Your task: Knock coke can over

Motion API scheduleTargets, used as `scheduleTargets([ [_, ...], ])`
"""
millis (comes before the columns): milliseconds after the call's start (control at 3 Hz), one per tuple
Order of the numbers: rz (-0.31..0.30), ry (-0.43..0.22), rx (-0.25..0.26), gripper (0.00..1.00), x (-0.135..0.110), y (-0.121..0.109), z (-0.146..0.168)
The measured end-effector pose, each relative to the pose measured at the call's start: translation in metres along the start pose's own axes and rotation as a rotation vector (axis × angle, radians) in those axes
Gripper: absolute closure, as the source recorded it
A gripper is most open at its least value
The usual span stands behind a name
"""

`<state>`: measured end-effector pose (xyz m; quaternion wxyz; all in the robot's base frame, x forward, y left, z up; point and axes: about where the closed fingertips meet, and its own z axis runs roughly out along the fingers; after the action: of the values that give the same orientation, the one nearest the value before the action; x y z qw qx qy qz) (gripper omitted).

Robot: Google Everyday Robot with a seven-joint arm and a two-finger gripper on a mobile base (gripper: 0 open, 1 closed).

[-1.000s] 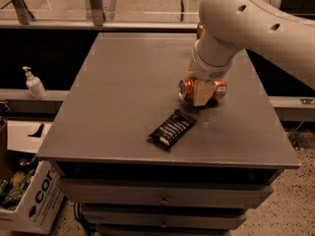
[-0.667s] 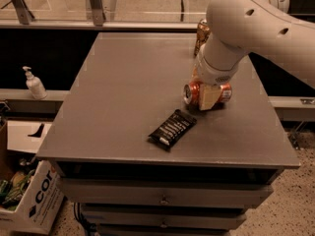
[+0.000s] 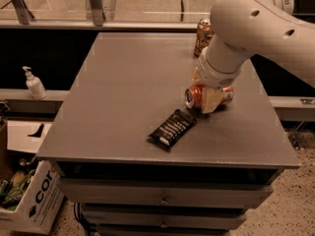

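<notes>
pump bottle (image 3: 34,84): white, upright, on a low ledge far left, beside the table and well apart from everything on it
cardboard box (image 3: 35,201): bottom left on the floor, dark letters on its side, small mixed items inside that can't be made out
table (image 3: 128,77): grey flat top, fills the middle of the view
drawers (image 3: 165,199): stacked under the table top, small knob on the front of one
snack bar (image 3: 173,128): dark wrapper with pale print, lying flat and diagonal near the front edge of the table, just left of and in front of the coke can, upper end close to the can, contact can't be told
coke can (image 3: 194,97): red-orange, lying on its side on the table, right of centre, silver top facing left toward the snack bar, middle of its body covered by the gripper
gripper (image 3: 209,99): down at table level, right on the coke can, a tan part across the can's front side; clenched or released: cannot tell
arm (image 3: 256,23): white, thick, comes in from the upper right and bends down to the gripper
brown-gold can (image 3: 203,34): upright at the far edge of the table, behind the coke can, partly hidden by the arm, apart from the coke can
</notes>
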<state>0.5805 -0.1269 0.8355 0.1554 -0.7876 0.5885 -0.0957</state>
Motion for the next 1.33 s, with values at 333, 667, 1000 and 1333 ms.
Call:
scheduleTargets([
  [333,-0.023,-0.004,-0.005,0.59,-0.001,0.001,-0.001],
  [667,-0.041,-0.005,-0.008,0.36,-0.001,0.001,-0.004],
  [1000,-0.072,-0.007,-0.011,0.04,-0.001,0.0,-0.009],
  [1333,-0.095,-0.006,-0.012,0.0,0.0,-0.001,-0.013],
])
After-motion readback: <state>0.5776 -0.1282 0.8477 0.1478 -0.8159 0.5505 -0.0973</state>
